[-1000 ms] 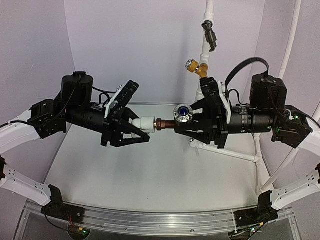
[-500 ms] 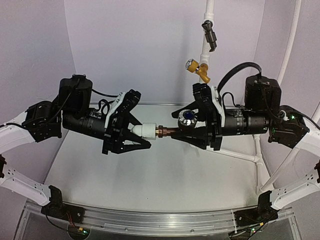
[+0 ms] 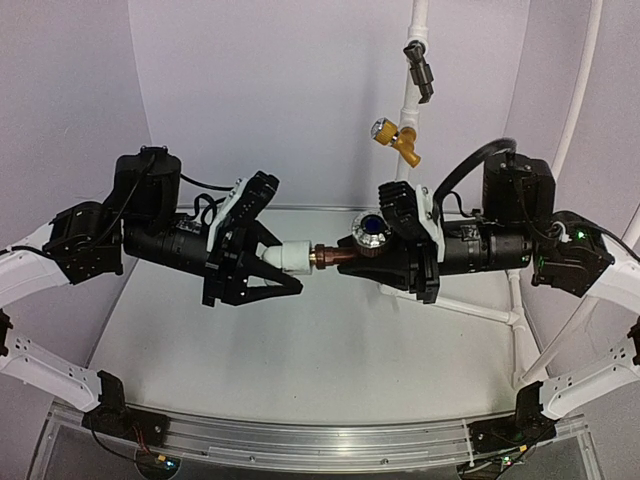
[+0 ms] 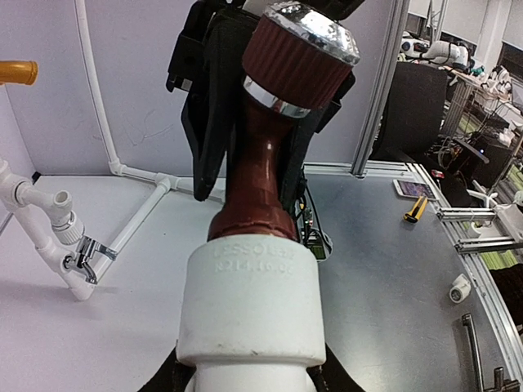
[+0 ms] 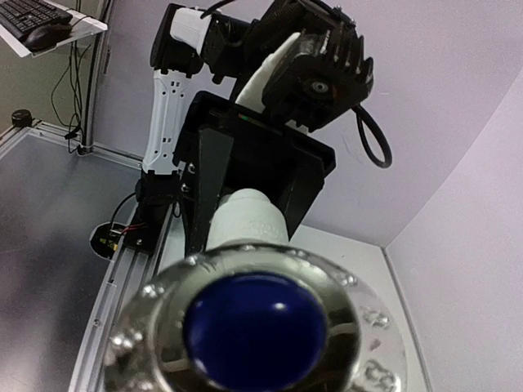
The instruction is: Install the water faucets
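Observation:
The water faucet (image 3: 345, 254) is a dark reddish-brown tap whose round knob (image 3: 368, 229) has a blue centre. My right gripper (image 3: 352, 258) is shut on its body in mid-air. Its copper threaded stem (image 3: 322, 256) enters the white plastic fitting (image 3: 293, 257), which my left gripper (image 3: 283, 263) is shut on. In the left wrist view the fitting (image 4: 249, 302) fills the bottom, and the tap (image 4: 255, 180) rises from it. In the right wrist view the knob (image 5: 261, 327) hides my own fingers; the fitting (image 5: 245, 219) shows behind it.
A white pipe frame (image 3: 408, 100) stands at the back right. It carries a yellow-brass valve (image 3: 395, 137) and a dark valve (image 3: 420, 68). More white pipe (image 3: 470, 312) lies on the table under the right arm. A chrome outlet (image 4: 86, 255) sits on pipe at the right.
My right gripper has rolled about its axis with the tap in it, and the knob has turned with it. The left gripper has held the fitting nearly still.

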{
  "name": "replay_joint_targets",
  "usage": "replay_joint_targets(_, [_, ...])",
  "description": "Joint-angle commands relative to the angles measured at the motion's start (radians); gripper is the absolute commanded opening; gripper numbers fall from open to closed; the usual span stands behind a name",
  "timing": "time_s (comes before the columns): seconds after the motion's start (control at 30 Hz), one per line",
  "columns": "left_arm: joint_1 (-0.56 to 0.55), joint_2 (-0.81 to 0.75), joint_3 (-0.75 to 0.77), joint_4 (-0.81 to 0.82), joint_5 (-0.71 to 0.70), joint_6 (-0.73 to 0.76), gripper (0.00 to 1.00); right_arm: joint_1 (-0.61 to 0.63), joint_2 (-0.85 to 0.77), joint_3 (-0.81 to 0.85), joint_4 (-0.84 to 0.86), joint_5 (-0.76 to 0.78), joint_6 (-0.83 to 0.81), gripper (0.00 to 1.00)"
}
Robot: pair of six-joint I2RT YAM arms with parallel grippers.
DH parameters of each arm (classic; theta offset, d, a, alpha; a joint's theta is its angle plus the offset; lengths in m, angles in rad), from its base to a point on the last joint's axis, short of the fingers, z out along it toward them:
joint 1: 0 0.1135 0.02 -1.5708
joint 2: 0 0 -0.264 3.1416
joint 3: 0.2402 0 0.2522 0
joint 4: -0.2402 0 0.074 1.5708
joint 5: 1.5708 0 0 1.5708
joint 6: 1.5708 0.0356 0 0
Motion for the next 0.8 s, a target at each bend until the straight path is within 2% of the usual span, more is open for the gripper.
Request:
replay_joint_targets(0.0, [-0.010, -0.027, 0.035, 0.045, 0.005, 0.059, 0.00, -0.004, 0.005, 0.040, 0.020, -0.007, 0.047, 0.03])
replay_joint_targets(0.1, [-0.018, -0.029, 0.041, 0.027, -0.042, 0.114, 0.01, -0.003, 0.003, 0.046, 0.015, -0.011, 0.066, 0.00])
replay_joint_targets(0.17, [-0.026, -0.033, 0.041, 0.015, -0.076, 0.166, 0.05, -0.004, 0.003, 0.050, 0.012, -0.014, 0.074, 0.00])
replay_joint_targets(0.43, [-0.083, -0.093, -0.008, 0.029, -0.326, 0.479, 0.08, -0.004, 0.005, 0.058, 0.003, -0.022, 0.153, 0.00])
replay_joint_targets(0.63, [-0.208, -0.071, -0.027, 0.024, -0.636, 0.730, 0.16, -0.005, 0.002, 0.050, 0.001, -0.017, 0.167, 0.00])
replay_joint_targets(0.67, [-0.213, -0.066, -0.028, 0.026, -0.662, 0.743, 0.20, -0.004, 0.003, 0.056, 0.002, -0.002, 0.153, 0.00])
replay_joint_targets(0.7, [-0.215, -0.065, -0.027, 0.024, -0.675, 0.741, 0.28, -0.004, 0.004, 0.060, 0.003, 0.014, 0.134, 0.00])
replay_joint_targets(0.77, [-0.216, -0.072, -0.023, 0.020, -0.686, 0.714, 0.55, -0.004, -0.002, 0.063, 0.004, 0.062, 0.071, 0.00])
